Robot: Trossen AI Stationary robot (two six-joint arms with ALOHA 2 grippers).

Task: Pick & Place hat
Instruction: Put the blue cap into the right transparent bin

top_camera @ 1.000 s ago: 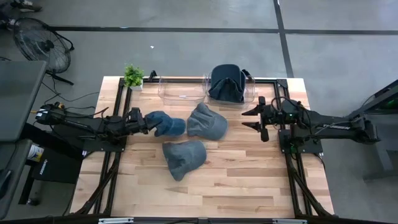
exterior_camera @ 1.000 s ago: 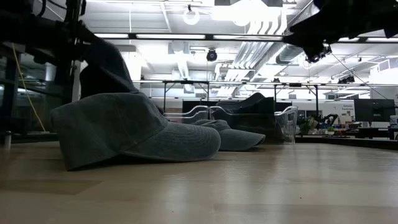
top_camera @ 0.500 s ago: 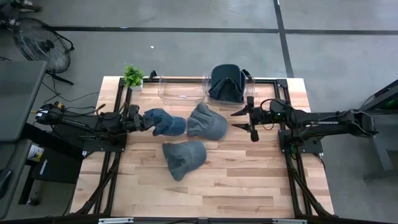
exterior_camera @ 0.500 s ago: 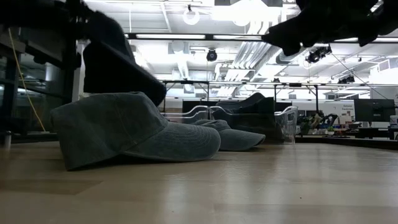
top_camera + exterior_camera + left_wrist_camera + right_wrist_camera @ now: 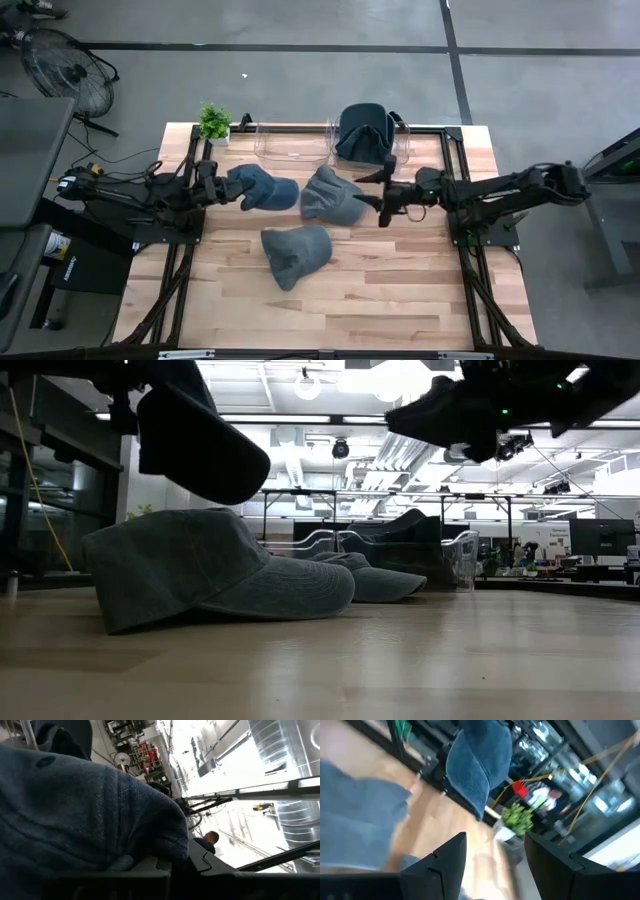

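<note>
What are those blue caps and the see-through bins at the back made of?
The caps, like the nearest cap, look like washed cotton denim: matte, faded blue-grey, soft folds, stitched seams. The one held by the left gripper shows a woven texture close up. The bins look like clear, glossy hard plastic; the table is pale wood planks.

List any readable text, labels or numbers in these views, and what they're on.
None can be read.
Hats: plain fabric, no logo shows.
Bins: clear, unlabelled.
Red item in the right wrist view's background: too blurred to read.
Room monitors in the low view: too small to read.
</note>
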